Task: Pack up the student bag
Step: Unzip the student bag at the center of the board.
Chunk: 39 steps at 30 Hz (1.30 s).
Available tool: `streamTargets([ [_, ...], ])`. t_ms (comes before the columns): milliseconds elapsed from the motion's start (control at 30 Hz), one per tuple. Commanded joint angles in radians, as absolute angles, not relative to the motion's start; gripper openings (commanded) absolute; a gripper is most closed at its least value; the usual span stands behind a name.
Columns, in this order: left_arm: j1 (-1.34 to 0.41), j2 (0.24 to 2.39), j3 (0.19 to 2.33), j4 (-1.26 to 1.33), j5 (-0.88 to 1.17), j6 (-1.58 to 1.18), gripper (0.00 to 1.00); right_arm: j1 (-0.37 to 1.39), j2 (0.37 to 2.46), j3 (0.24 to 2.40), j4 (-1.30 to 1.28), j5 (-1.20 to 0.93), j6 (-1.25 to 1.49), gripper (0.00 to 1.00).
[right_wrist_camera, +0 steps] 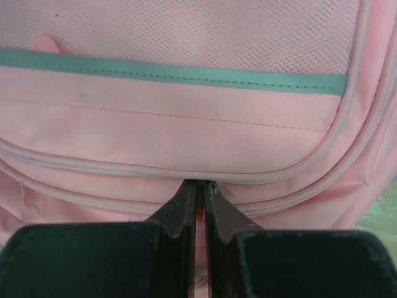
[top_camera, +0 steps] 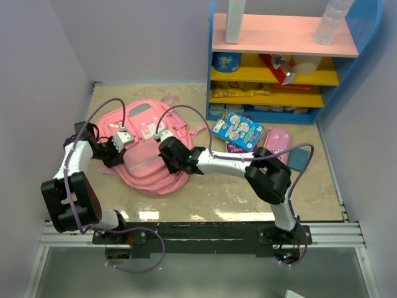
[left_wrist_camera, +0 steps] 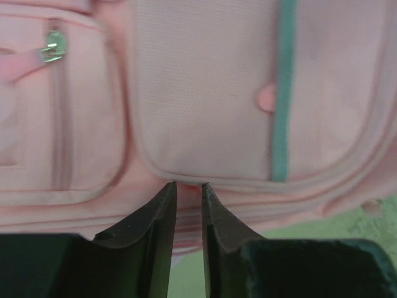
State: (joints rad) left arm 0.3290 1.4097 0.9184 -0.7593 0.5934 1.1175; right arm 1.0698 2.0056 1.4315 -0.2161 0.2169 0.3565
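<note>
Working at the edge of the student bag point(top_camera: 139, 177), which lies flat on the counter point(top_camera: 217, 198) with its front panel up and every zip I can see looking closed. Left end effector point(left_wrist_camera: 189, 185): jaws parted by a narrow gap, tips right at the piped seam under the bag's front pocket, nothing clearly between them, so I read it as released. Right end effector point(right_wrist_camera: 200, 183): clenched almost tight against the curved seams below the bag's teal stripe point(right_wrist_camera: 186, 76). A thin sliver of pink shows between its jaws, and I cannot tell whether that is pinched fabric or just bag behind. Judged step: getting a compartment open so packing can start. A blue box point(top_camera: 237, 129) and a glossy pink pencil case point(top_camera: 276, 141) wait to the right of the bag. One metal zip pull point(left_wrist_camera: 54, 46) shows on a small pocket of the bag, well off to the side of the left tips. No pull is visible at either tip. To do this well, the right side should anchor the soft fabric and keep it taut while the left finds an actual pull tab rather than piping. Draw along the zip track, low and parallel to the bag, not upward. Risk: a soft bag bunches or slides across the counter if tugged without an anchor.
</note>
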Motion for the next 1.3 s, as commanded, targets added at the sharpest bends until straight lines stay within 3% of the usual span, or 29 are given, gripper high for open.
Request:
streamTargets([
  [0, 0.345, 1.404, 0.939, -0.969, 0.771, 1.489, 0.31, 0.994, 2.059, 1.511, -0.201, 0.235, 0.37, 0.0],
  [500, 0.241, 1.331, 0.825, -0.66, 0.787, 1.137, 0.33, 0.982, 2.02, 1.488, -0.179, 0.206, 0.362, 0.0],
  [833, 0.163, 1.302, 0.719, -0.519, 0.729, 1.17, 0.33, 0.982, 2.014, 1.48, -0.189, 0.215, 0.368, 0.0],
  [967, 0.153, 1.29, 0.724, -0.573, 0.707, 1.308, 0.33, 0.982, 2.014, 1.482, -0.196, 0.221, 0.365, 0.0],
  [1267, 0.241, 1.341, 0.925, -0.972, 0.677, 1.641, 0.33, 0.976, 2.029, 1.5, -0.209, 0.222, 0.356, 0.0],
])
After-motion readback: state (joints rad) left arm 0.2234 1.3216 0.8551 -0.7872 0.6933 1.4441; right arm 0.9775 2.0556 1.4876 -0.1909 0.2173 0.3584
